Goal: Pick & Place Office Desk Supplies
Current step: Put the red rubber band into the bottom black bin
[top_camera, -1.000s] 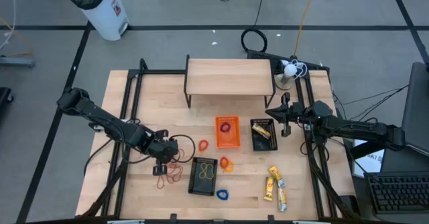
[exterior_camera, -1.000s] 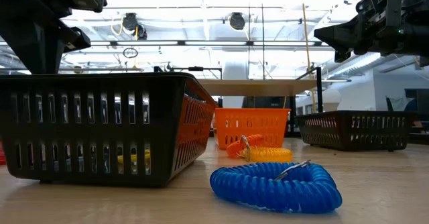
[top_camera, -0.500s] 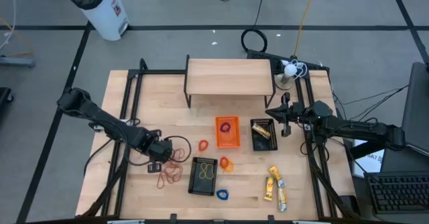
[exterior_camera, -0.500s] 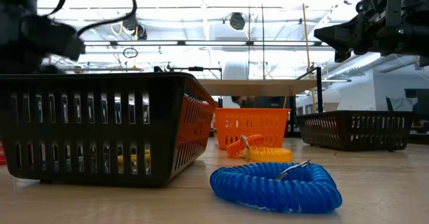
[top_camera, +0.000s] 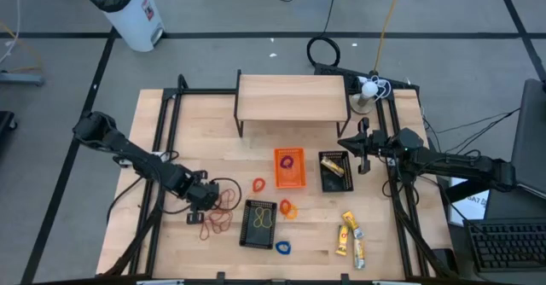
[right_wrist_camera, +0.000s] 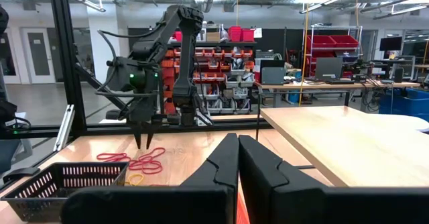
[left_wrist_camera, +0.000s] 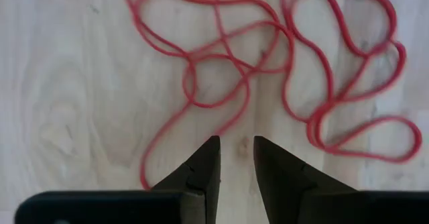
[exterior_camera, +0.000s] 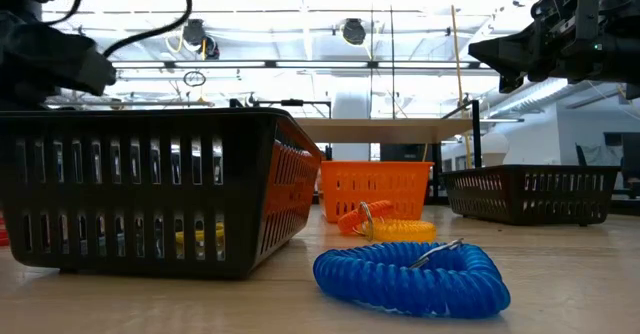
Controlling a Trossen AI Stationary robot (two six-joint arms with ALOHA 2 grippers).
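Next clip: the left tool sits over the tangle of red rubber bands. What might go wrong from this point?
The red rubber bands overlap in a tangle, so the left tool may lift several loops or drag the pile. Its narrow gap shows only bare wood, so closing might catch nothing. The black basket stands close by; trailing bands could snag its rim.

Left gripper [left_wrist_camera: 233, 158] fingers slightly apart, empty; right gripper [right_wrist_camera: 238, 158] closed.

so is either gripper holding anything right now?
No. The left gripper is part open above the red rubber bands, nothing between its fingers. The right gripper is shut and empty.
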